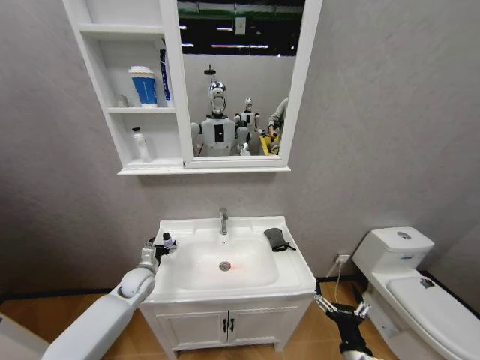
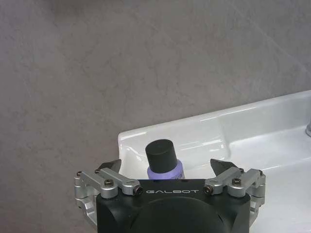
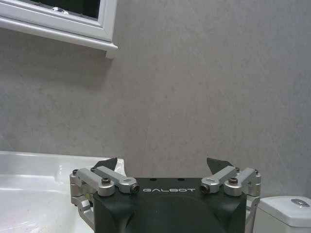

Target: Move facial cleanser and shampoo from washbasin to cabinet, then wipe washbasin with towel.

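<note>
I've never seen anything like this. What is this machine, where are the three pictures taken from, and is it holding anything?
It is a wheeled robot with two arms, seen in the mirror. One camera on its head looks down at the washbasin; one sits on each wrist. The left gripper, fingers open, is around a small purple bottle with a black cap on the basin's left corner, not yet gripping it. The right gripper hangs open beside the basin, empty. A dark towel lies by the faucet. The cabinet above holds more bottles.
</note>
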Controlling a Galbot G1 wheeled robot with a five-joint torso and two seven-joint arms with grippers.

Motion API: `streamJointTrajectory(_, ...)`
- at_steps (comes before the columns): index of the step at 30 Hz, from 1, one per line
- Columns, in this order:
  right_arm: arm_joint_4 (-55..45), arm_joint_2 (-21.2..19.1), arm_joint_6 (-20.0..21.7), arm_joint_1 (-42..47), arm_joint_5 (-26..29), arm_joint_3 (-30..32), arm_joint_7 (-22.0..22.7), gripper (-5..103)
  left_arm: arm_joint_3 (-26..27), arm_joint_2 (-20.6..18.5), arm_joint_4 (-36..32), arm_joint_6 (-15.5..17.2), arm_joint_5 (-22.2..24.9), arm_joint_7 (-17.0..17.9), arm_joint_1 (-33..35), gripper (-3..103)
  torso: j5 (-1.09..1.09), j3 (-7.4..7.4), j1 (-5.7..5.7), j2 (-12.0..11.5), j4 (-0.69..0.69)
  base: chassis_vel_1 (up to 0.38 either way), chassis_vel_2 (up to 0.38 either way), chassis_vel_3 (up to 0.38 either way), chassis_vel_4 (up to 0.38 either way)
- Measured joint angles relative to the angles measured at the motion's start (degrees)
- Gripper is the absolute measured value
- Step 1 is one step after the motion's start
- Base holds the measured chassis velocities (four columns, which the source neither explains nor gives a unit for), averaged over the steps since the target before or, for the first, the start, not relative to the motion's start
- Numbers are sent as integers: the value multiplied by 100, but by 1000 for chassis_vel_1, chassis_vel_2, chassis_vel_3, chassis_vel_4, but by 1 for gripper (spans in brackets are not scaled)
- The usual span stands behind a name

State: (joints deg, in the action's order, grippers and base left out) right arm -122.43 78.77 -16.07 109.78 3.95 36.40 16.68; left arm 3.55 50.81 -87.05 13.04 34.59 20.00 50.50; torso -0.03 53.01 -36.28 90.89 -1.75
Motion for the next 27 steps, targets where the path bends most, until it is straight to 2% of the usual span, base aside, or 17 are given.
streamJointTrajectory(8, 101, -4, 3, -16, 43, 46, 9, 100, 51, 233, 433, -80, -123, -79, -85, 100, 0, 0, 0, 0, 0, 0, 0, 0, 0)
streamJointTrajectory(9, 108, -5, 3, -24, 48, 47, 15, 100, 53, 263, 512, -92, -126, -108, -110, 103, -1, 0, 0, 0, 1, 0, 0, 0, 0)
streamJointTrajectory(15, 109, -20, 22, -62, 59, 47, 49, 100, 20, 395, 717, -89, -97, -172, -250, 97, 0, 0, 0, 0, 0, 0, 0, 0, 0)
streamJointTrajectory(18, 109, -38, 38, -73, 88, 57, 66, 100, 19, 494, 813, -44, 172, -154, -312, 82, 0, 0, 0, 0, 0, 0, 0, 0, 0)
streamJointTrajectory(19, 109, -38, 38, -73, 88, 57, 66, 100, 19, 494, 813, -44, 172, -154, -312, 82, 0, 0, 0, 0, 0, 0, 0, 0, 0)
streamJointTrajectory(22, 121, -39, 40, -79, 107, 79, 82, 100, 29, 511, 834, -43, 254, -158, -310, 65, 0, 0, 0, 0, 0, 0, 0, 0, 0)
streamJointTrajectory(23, 121, -39, 40, -79, 107, 79, 82, 100, 29, 511, 834, -43, 254, -158, -310, 65, 0, 0, 0, 0, 0, 0, 0, 0, 0)
streamJointTrajectory(25, 137, -35, 40, -84, 111, 78, 124, 100, 53, 510, 777, -22, 389, -161, -277, 55, -1, 0, 0, 0, 1, 0, 0, 0, 0)
streamJointTrajectory(26, 137, -35, 40, -84, 111, 78, 124, 100, 53, 510, 777, -22, 389, -161, -277, 55, -1, 0, 0, 0, 1, 0, 0, 0, 0)
streamJointTrajectory(27, 138, -31, 40, -87, 117, 76, 134, 100, 70, 500, 737, -9, 474, -163, -260, 49, -1, 0, 0, 0, 0, 0, 0, 0, 0)
